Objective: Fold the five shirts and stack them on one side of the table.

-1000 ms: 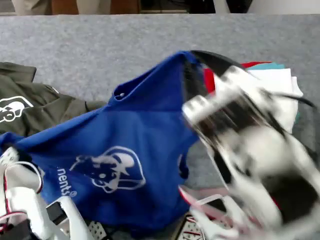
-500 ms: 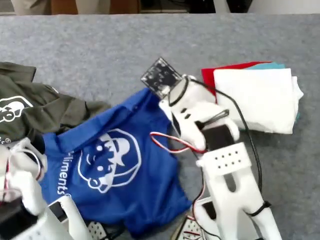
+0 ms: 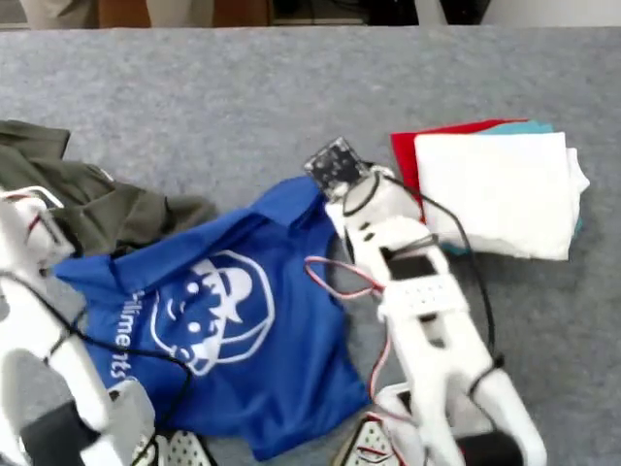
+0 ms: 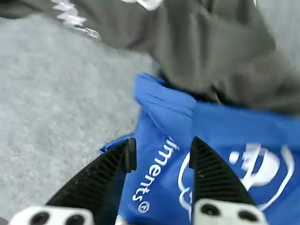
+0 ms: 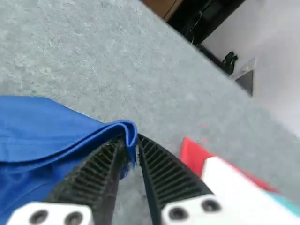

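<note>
A blue shirt (image 3: 233, 320) with a white print lies spread face up in the middle of the grey table (image 3: 194, 97). My right gripper (image 5: 131, 140) is shut on a folded edge of the blue shirt (image 5: 51, 136), at its far right corner (image 3: 303, 191), a little above the table. My left gripper (image 4: 161, 150) stands open above the blue shirt's (image 4: 225, 154) left corner, its fingers not yet around the fabric. A crumpled olive shirt (image 3: 92, 199) lies at the left, touching the blue one. A folded stack stands at the right with a white shirt (image 3: 495, 189) on top.
Red (image 3: 406, 153) and teal (image 3: 529, 127) folded shirts show under the white one. The right arm's body (image 3: 427, 320) stretches from the front edge between the blue shirt and the stack. Bare grey table lies along the far side.
The right arm has brought the raised blue shirt down and laid most of it flat, print up. The left arm has shifted to the shirt's left corner.
</note>
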Available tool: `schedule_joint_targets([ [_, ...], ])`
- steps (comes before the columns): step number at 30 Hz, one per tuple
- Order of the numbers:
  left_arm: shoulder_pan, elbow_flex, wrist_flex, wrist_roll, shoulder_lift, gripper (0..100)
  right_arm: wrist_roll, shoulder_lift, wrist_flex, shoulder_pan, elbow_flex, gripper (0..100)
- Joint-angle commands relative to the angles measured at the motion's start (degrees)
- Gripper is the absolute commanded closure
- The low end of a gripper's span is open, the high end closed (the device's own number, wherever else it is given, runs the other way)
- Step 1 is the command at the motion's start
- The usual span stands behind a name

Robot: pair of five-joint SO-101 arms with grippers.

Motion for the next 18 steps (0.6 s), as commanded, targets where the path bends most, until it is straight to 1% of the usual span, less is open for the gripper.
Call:
schedule_joint_targets([
  [1, 3.5, -2.9, 0.0, -6.8, 2.8, 81, -0.4, 7.0, -0.8, 0.4, -4.4, 99.7],
  [4, 2.6, -1.3, -4.3, -6.9, 4.3, 80, -0.4, 10.9, 2.4, 0.7, -7.4, 99.7],
  [6, 1.6, -0.5, -6.5, -4.3, 5.8, 77, -0.4, 12.2, 2.5, 0.4, -7.4, 99.7],
  [9, 1.8, -0.7, -8.7, -0.2, 9.6, 77, -0.3, 12.9, 2.5, 0.2, -7.6, 99.7],
  [11, 4.0, -1.8, -8.8, 2.5, 12.7, 77, -0.7, 13.0, 2.5, 0.2, -7.8, 99.7],
  [15, 8.4, -3.5, -8.8, 7.0, 19.0, 77, -0.8, 13.1, 2.5, -2.1, -7.5, 99.7],
  [18, 9.1, -5.1, -8.9, 9.2, 23.2, 77, -0.7, 13.1, 2.5, -3.1, -7.4, 99.7],
])
